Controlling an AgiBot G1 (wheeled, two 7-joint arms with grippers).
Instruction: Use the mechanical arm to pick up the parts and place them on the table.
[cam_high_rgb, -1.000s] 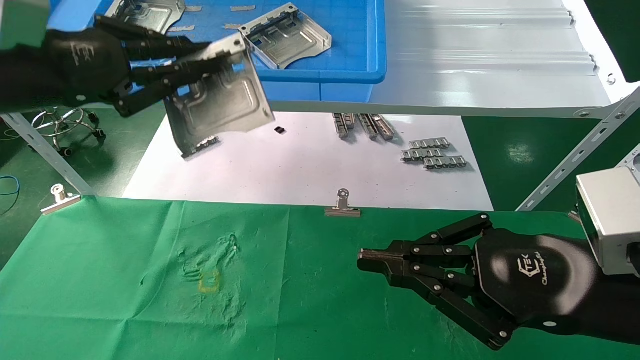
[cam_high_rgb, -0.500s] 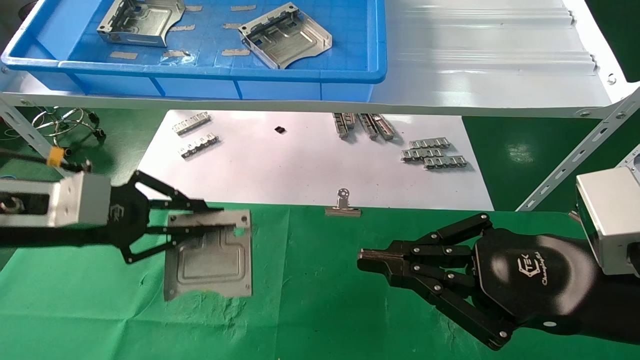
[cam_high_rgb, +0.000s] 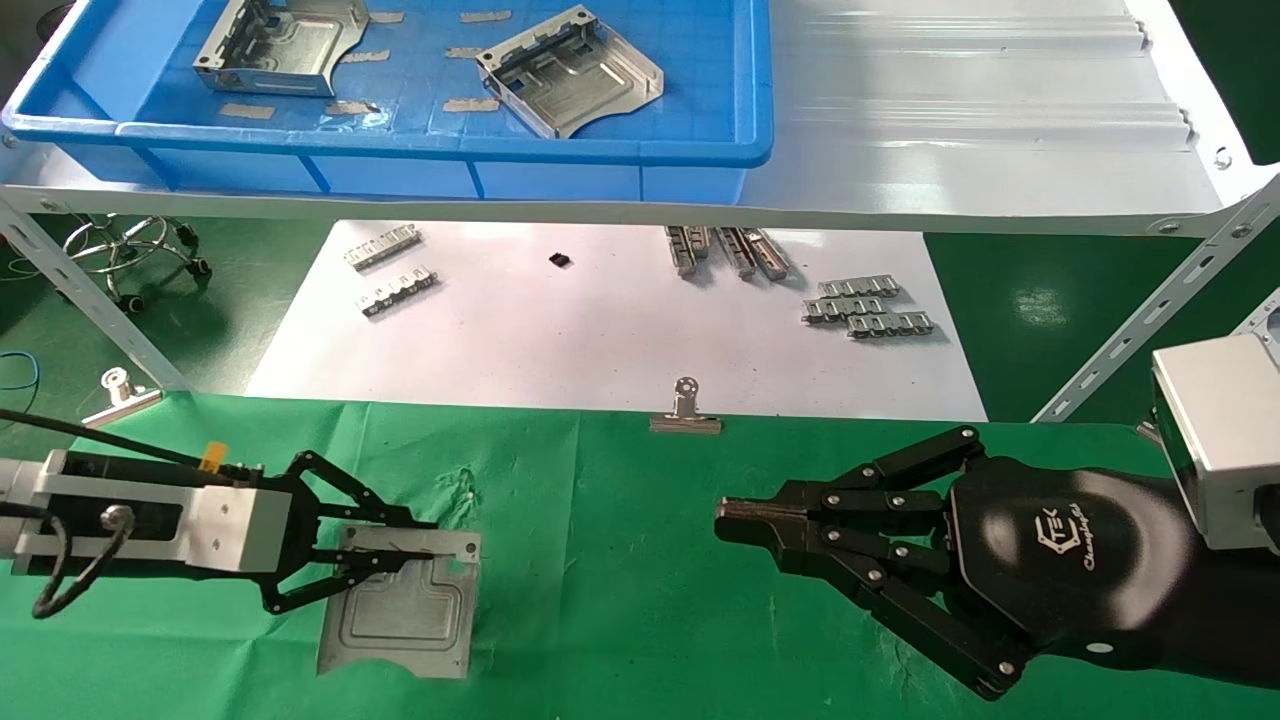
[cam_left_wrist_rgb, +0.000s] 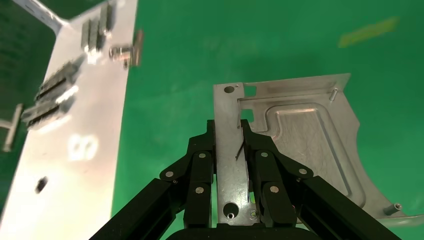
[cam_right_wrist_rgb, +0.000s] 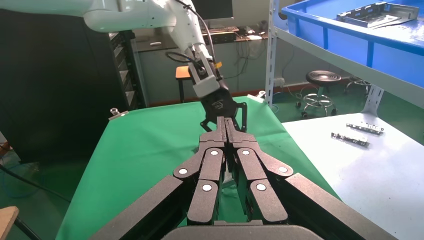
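Left gripper (cam_high_rgb: 400, 560) has dropped lower, pinched on a sheet-metal plate (cam_high_rgb: 400, 615) now low over the green table (cam_high_rgb: 640, 600) at its left part, unreleased; two plates (cam_high_rgb: 570, 70) remain in the blue bin (cam_high_rgb: 600, 150); right gripper (cam_high_rgb: 740, 525) idle, closed.

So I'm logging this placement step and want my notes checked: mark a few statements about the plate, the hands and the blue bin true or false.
1. The left hand is clamped on a plate edge. True.
2. That plate is above the blue bin. False: it is low over the green table, at its left part.
3. Two plates lie in the blue bin. True: one at the left, one nearer the middle.
4. The right hand holds a plate. False: it is shut, empty, over the green cloth.
5. A binder clip sits at the cloth's far edge. True.
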